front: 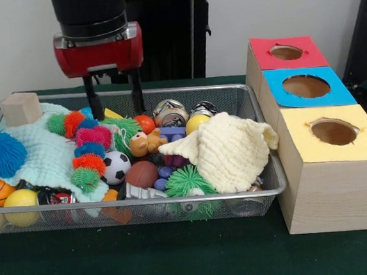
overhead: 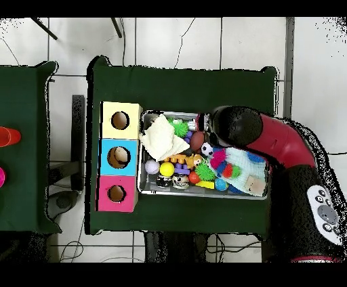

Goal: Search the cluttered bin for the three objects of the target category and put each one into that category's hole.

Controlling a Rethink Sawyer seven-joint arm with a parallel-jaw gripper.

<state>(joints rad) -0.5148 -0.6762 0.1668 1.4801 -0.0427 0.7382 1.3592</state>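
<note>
Gripper (front: 112, 95) hangs over the bin (front: 244, 100), jaws apart, empty. Balls (front: 116, 167) look light, hard, smooth; likely slip, so grip across the middle.

mesh bin (front: 244, 97) crammed with toys

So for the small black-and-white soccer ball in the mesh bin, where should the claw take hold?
Judging by the front view, the black-and-white soccer ball is best gripped across its widest part, coming straight down from above. It is round, so no side is better, but the multicoloured spiky caterpillar toy and brown football crowd its flanks; only its top is clearly free. The claw hangs open high above it.
</note>
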